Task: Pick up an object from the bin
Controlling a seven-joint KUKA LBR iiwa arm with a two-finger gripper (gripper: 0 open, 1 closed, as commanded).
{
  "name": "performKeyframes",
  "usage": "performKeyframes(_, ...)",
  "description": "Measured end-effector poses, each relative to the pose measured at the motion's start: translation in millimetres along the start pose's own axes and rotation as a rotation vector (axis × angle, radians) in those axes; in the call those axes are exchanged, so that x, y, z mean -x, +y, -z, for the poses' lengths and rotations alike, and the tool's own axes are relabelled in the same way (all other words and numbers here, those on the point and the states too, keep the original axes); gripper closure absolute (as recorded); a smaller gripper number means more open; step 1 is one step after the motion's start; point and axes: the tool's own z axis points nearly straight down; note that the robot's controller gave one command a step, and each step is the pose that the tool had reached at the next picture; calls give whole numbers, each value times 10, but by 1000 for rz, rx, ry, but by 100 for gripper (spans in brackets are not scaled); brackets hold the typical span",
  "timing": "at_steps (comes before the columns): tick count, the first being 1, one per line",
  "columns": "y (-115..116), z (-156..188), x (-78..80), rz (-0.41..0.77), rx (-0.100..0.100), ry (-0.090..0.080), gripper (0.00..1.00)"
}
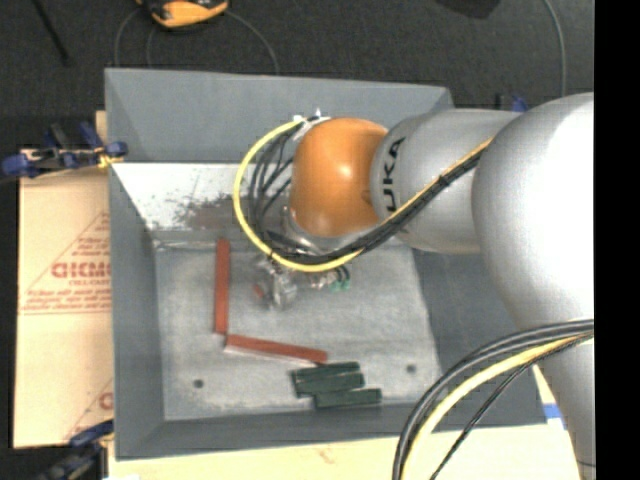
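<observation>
Gripper point(278, 290) low over the middle of the bin point(135, 268) floor. The orange cover point(335, 173) and the looped yellow and black cables point(248, 218) sit over it and hide most of it, so we cannot tell whether it is open or closed. We see nothing held in it.

Nearest thing: a long red bar point(221, 288) lying flat just to the view's left of the gripper, apart from it and running toward the back wall. A second red bar point(275, 348) lies in front of the gripper, crosswise; its left end nearly meets the first bar's near end. Further front and slightly right are three dark green blocks point(335, 383), side by side and touching.

A small green spot point(340, 281) shows just right of the gripper, under the wrist; we cannot make out what it is.

Writing: the letters "UKA" read on the grey arm point(430, 183) behind the cover.
</observation>
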Motion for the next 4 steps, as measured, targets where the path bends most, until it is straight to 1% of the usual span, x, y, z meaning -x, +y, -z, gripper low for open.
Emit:
performKeyframes(1, -95, -28, 214, 3, -1, 12, 100)
performKeyframes(2, 8, 27, -74, 36, -1, 9, 100)
performKeyframes(3, 6, 484, -65, 25, 1, 24, 100)
performKeyframes(4, 78, 663, -93, 46, -4, 2, 100)
